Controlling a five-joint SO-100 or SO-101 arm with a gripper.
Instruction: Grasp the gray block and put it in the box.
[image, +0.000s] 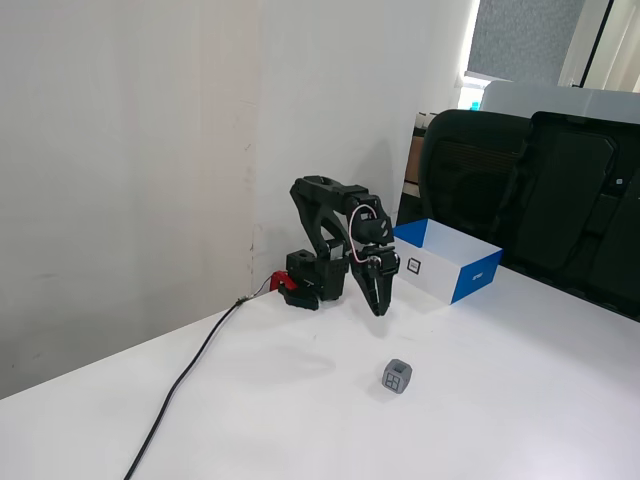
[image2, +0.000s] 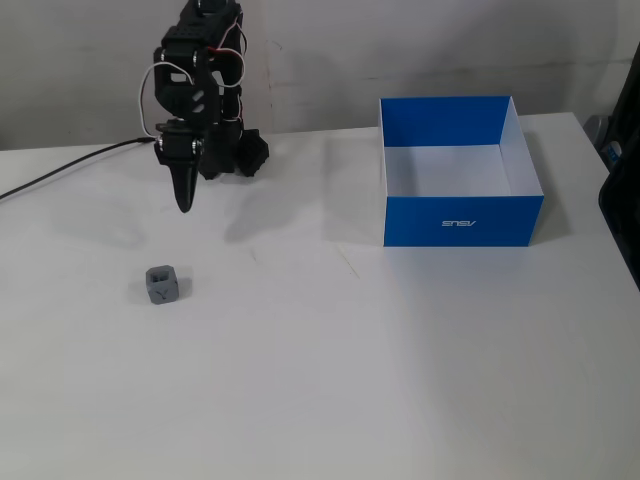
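Observation:
The gray block (image: 397, 377) sits on the white table, its four-square mark facing one fixed view; it also shows in the other fixed view (image2: 163, 284). My black gripper (image: 380, 306) points down with its jaws together and empty. It hangs above the table, behind the block and apart from it. In the other fixed view the gripper (image2: 184, 204) is above and slightly right of the block. The box (image: 447, 260) has blue sides and a white labelled panel. It stands to the gripper's left. Its white inside (image2: 455, 171) looks empty.
The arm's base (image: 305, 280) stands against the white wall, with a black cable (image: 185, 380) running off to the front left. Black chairs (image: 520, 190) stand behind the table's far edge, behind the box.

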